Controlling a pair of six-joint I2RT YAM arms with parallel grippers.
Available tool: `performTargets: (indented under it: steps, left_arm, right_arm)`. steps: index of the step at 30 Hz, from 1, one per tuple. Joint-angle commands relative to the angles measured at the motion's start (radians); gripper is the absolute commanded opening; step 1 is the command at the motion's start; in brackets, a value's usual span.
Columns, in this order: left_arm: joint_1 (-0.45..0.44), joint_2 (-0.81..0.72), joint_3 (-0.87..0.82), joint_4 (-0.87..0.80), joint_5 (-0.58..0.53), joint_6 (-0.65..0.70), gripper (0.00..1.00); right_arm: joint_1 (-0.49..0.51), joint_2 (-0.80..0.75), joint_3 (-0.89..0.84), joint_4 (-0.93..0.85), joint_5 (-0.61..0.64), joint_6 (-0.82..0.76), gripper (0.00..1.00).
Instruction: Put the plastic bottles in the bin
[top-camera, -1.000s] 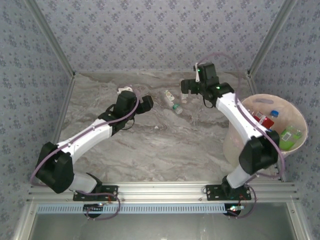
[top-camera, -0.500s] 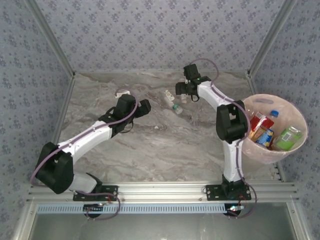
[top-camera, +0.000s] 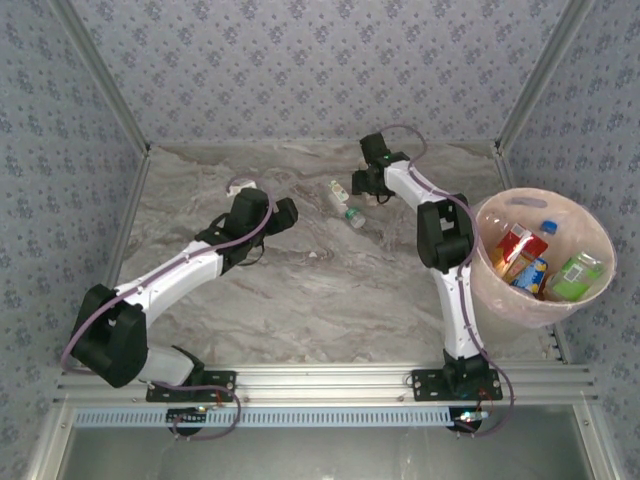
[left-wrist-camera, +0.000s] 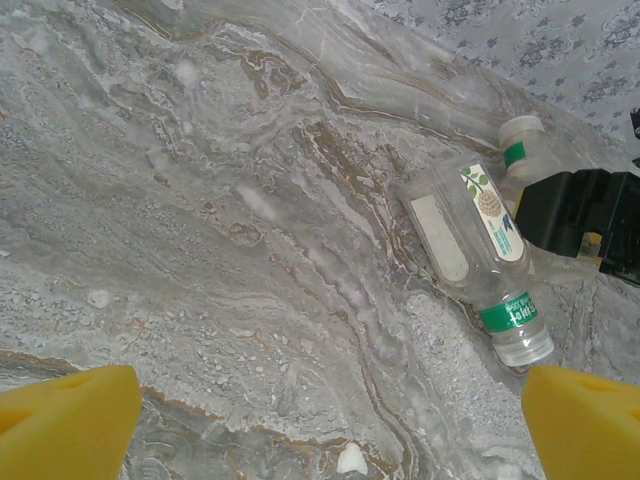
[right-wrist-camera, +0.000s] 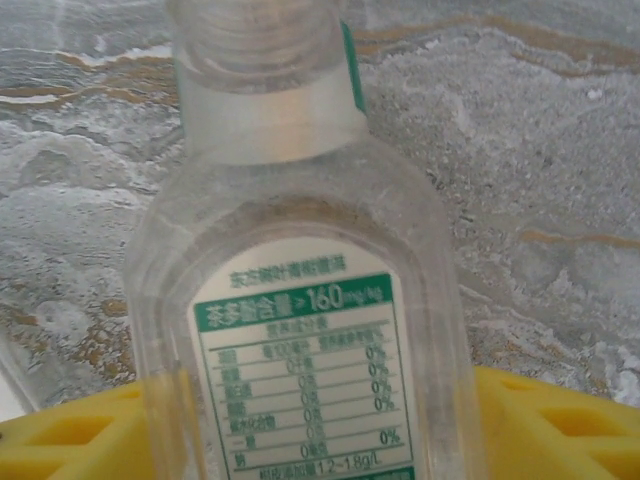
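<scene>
Bottle sits between yellow fingers of right pincer.

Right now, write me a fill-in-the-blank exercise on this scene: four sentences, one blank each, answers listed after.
1. The pink bin stands on the robot's ____ side.
2. The clear bottle lying ahead of the left gripper wears a ____ band near its neck.
3. The left gripper's jaws stand ____, with nothing between them.
4. The fingers flanking the nutrition-label bottle in the right wrist view are ____.

Missing words: right; green; open; yellow.
</scene>
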Motion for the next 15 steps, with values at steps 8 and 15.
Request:
performTargets:
  steps: [8,15]
  left_arm:
    - [0.009,-0.013,-0.009,-0.002,0.001,-0.015,0.98]
    - [0.009,0.002,-0.006,0.011,0.024,-0.025,0.98]
  right_arm:
    - [0.013,-0.190,-0.115,0.100,0.046,-0.011,0.54]
    - [0.017,-0.506,-0.295,0.153,-0.007,-0.073,0.54]
